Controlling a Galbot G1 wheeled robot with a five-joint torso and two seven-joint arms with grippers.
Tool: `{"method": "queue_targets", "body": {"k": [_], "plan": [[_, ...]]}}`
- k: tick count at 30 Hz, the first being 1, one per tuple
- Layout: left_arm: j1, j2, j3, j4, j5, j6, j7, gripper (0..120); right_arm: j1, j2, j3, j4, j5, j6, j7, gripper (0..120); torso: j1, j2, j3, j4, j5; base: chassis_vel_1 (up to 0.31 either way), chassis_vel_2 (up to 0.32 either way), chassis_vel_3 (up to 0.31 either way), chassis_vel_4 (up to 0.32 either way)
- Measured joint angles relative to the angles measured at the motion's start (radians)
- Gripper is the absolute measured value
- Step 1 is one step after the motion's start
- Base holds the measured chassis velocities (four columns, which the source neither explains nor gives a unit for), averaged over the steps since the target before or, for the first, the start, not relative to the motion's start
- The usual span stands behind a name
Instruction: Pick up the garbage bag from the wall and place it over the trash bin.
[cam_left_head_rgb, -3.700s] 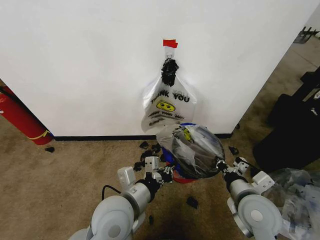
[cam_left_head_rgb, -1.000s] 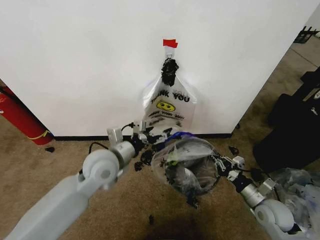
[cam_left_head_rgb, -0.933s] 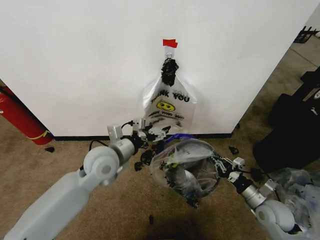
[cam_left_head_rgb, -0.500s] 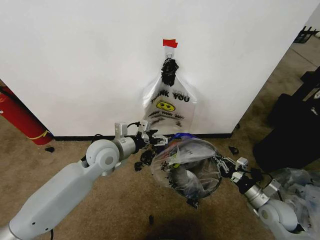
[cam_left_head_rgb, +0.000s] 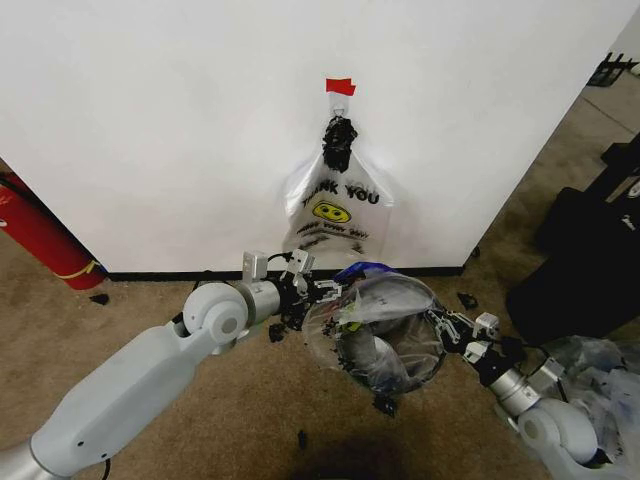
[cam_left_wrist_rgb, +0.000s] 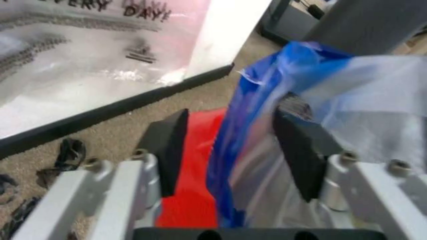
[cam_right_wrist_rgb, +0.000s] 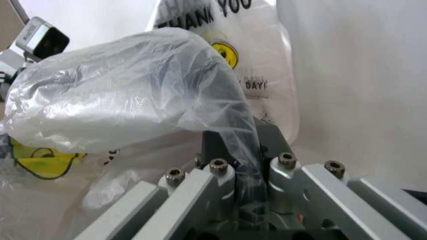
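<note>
1. Crinkly see-through plastic, the garbage bag (cam_left_head_rgb: 378, 325), is stretched open between the two arms, low over the carpeted floor (cam_left_head_rgb: 150, 300) near the foot of the white wall (cam_left_head_rgb: 150, 120).
2. The left tool (cam_left_head_rgb: 322, 292) is placed at the bag's wall-side edge. In the left wrist view its two dark pads (cam_left_wrist_rgb: 303, 152) stand apart, with a blue strip of the bag (cam_left_wrist_rgb: 247, 130) running between them; the strip appears loosely bracketed rather than pinched, so the tool is judged to be open.
3. The right tool (cam_left_head_rgb: 447, 334) is set at the opposite edge. In the right wrist view a twisted fold of the film is drawn down between its narrowly closed fingers, so it is judged to be clamped on the bag.
4. The trash bin (cam_left_wrist_rgb: 193, 175) is seen as red just behind the blue strip in the left wrist view, and as a dark shape through the film from the head view. The bag's mouth appears to be held wide so that it can be drawn over the bin's rim.
5. A "THANK YOU" smiley bag (cam_left_head_rgb: 335, 215) hangs on the wall above, tied with a black knot under a piece of red tape (cam_left_head_rgb: 340, 87), apart from both tools.
6. A red fire extinguisher (cam_left_head_rgb: 40, 235) leans against the wall on the far left, well away.
</note>
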Motion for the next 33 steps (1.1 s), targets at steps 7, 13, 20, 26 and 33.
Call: {"method": "queue_targets", "body": {"k": [7, 13, 20, 26, 33], "plan": [[-0.013, -0.002, 0.012, 0.006, -0.003, -0.007, -0.023, 23, -0.003, 0.003, -0.001, 0.008, 0.000, 0.000, 0.002, 0, 0.000, 0.000, 0.000, 0.0000, 0.0001, 0.000, 0.000, 0.000, 0.000], [-0.026, -0.006, 0.024, 0.014, 0.013, -0.007, -0.030, 1, -0.009, 0.003, 0.000, 0.022, 0.000, -0.001, 0.007, 0, 0.000, 0.000, 0.000, 0.0001, 0.0000, 0.000, 0.000, 0.000, 0.000], [-0.096, -0.022, 0.105, 0.070, 0.066, 0.004, -0.031, 0, -0.020, -0.002, 0.007, 0.038, 0.005, 0.002, -0.013, 0, 0.000, 0.000, 0.000, 0.0000, 0.0000, 0.000, 0.000, 0.000, 0.000], [-0.138, -0.046, 0.171, 0.174, 0.115, -0.007, 0.001, 0, -0.028, 0.002, 0.014, 0.043, 0.007, 0.015, -0.039, 0, 0.000, 0.000, 0.000, -0.0001, 0.0000, 0.000, 0.000, 0.000, 0.000], [-0.134, -0.044, 0.166, 0.164, 0.136, -0.017, 0.011, 0, -0.028, 0.007, 0.013, 0.041, 0.007, 0.017, -0.038, 0, 0.000, 0.000, 0.000, -0.0001, -0.0002, 0.000, 0.000, 0.000, 0.000]]}}
